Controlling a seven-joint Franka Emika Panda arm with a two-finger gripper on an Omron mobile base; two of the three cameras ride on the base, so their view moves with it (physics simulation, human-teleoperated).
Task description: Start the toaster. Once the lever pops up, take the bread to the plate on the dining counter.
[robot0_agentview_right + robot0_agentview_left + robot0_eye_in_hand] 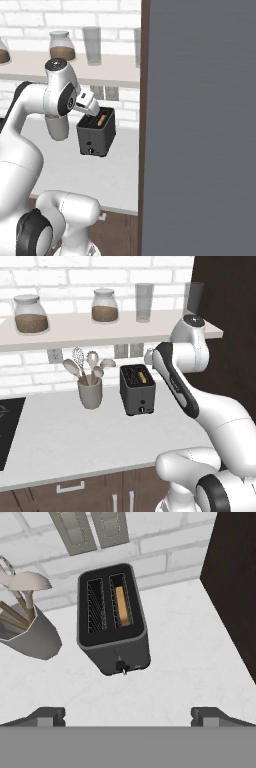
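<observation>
Toaster (112, 619), a boxy dark grey two-slot unit with a small knob low on its front, stands on the pale speckled worktop (60, 441) beside a grey utensil crock (90, 392) of wooden spoons and a whisk. Its right slot holds the golden-crusted bread (121, 605), sunk edge-up. The gripper (128, 716) hovers above, fingers spread wide, holding nothing.

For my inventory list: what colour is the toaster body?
Dark grey, nearly black; the toaster shows best in the hand view.
</observation>
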